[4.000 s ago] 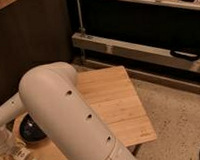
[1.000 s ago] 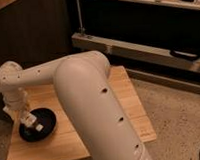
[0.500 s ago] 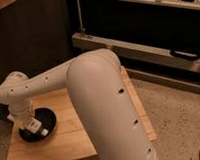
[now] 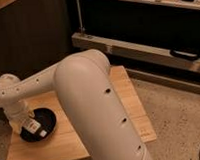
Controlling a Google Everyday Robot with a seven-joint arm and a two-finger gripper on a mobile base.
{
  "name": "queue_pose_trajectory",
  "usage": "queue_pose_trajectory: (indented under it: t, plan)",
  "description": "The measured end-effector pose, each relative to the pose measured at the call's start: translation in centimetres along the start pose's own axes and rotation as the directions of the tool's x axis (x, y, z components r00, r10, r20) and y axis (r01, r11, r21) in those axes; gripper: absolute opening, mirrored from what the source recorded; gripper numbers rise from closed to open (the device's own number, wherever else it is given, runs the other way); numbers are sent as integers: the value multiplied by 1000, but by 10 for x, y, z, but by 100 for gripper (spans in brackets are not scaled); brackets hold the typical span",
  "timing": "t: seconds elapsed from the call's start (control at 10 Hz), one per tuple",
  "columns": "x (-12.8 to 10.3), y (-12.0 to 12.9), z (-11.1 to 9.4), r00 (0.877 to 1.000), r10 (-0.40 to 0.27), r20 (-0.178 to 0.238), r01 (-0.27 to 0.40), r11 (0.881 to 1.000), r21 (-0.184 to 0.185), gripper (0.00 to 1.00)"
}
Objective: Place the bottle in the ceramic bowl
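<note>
My gripper (image 4: 26, 123) hangs low over the left end of the pale wooden bench (image 4: 129, 100), near its front left corner, right above the round, glossy black ceramic bowl (image 4: 47, 128). The small white plastic bottle (image 4: 33, 127) with a dark-printed label lies inside the bowl, towards its left side. It sits right at my fingers, though I cannot tell whether they grip it. To the right, my white arm (image 4: 94, 104) crosses the bench's middle.
</note>
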Motion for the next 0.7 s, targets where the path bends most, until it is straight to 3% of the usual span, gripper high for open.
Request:
queue_pose_trajectory:
  t: [0.7]
  plan:
    - [0, 0, 0, 1000, 1, 1, -1, 1000, -1, 80]
